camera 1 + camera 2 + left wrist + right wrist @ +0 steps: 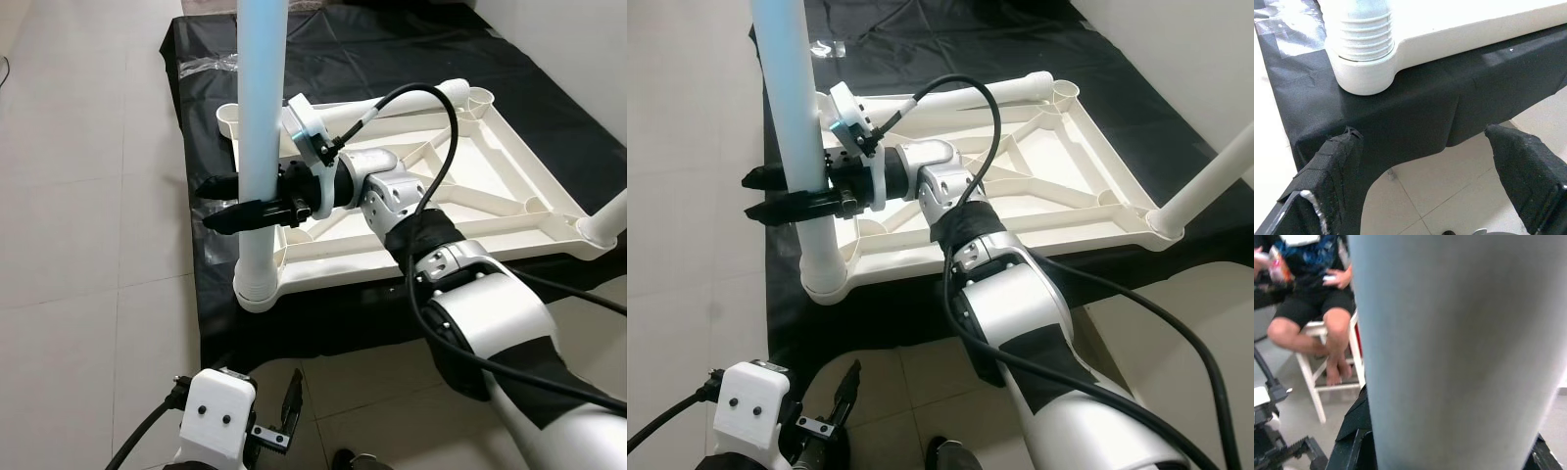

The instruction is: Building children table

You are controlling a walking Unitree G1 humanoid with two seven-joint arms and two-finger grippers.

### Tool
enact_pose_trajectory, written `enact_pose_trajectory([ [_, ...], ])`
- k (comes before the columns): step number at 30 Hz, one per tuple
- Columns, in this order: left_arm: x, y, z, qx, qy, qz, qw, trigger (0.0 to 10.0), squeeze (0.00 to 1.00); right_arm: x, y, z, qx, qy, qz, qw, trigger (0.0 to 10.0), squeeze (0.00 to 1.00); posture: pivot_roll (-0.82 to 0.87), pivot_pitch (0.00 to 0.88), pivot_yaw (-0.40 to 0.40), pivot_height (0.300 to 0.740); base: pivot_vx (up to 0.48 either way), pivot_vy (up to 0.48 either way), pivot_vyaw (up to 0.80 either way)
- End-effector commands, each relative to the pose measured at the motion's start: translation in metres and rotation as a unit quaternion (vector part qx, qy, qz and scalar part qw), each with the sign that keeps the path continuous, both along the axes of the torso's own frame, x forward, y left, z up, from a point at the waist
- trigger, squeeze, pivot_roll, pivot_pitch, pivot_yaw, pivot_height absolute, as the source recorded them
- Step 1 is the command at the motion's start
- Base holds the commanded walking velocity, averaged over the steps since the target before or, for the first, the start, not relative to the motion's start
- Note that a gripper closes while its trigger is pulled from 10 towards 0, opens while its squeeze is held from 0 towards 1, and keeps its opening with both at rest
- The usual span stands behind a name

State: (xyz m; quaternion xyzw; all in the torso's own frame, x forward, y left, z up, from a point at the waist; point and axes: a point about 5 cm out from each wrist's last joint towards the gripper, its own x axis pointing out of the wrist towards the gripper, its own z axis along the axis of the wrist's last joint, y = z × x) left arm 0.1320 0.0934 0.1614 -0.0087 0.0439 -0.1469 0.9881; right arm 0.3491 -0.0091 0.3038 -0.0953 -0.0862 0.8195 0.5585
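Blue leg (263,117) upright in corner socket (257,289)

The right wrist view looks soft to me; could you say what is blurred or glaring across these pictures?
Right wrist view: the table leg sits too close, a blurred grey mass; the seated person is soft too. Left eye view: the leg's top glares pale blue. Left wrist view: crisp on the corner socket.

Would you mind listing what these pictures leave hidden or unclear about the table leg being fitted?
- Top of the blue leg: cut off by the upper edge in both eye views.
- How deep the leg sits in the corner socket: the socket wall hides it in the left wrist view.
- Right gripper pad contact: the leg covers it in the right wrist view.
- Second leg: cut off by the right edge.
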Motion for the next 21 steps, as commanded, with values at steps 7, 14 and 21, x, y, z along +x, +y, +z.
enact_pose_trajectory([
  [7,-0.017,-0.030,0.003,-0.051,0.026,-0.056,0.997,10.0,0.00,-0.016,0.010,-0.012,-0.032,-0.041,0.057,0.997,10.0,0.00,0.14,0.294,-0.093,0.740,0.000,0.000,0.00],
  [14,-0.015,-0.030,0.003,-0.050,0.025,-0.057,0.997,10.0,0.00,-0.018,0.018,-0.015,-0.022,-0.026,0.066,0.997,10.0,0.00,0.14,0.290,-0.097,0.740,0.000,0.000,0.00],
  [21,-0.012,-0.028,0.003,-0.047,0.019,-0.052,0.997,10.0,0.00,-0.005,0.007,-0.029,0.006,0.027,0.015,0.999,10.0,0.00,0.13,0.288,-0.095,0.740,0.000,0.000,0.00],
])
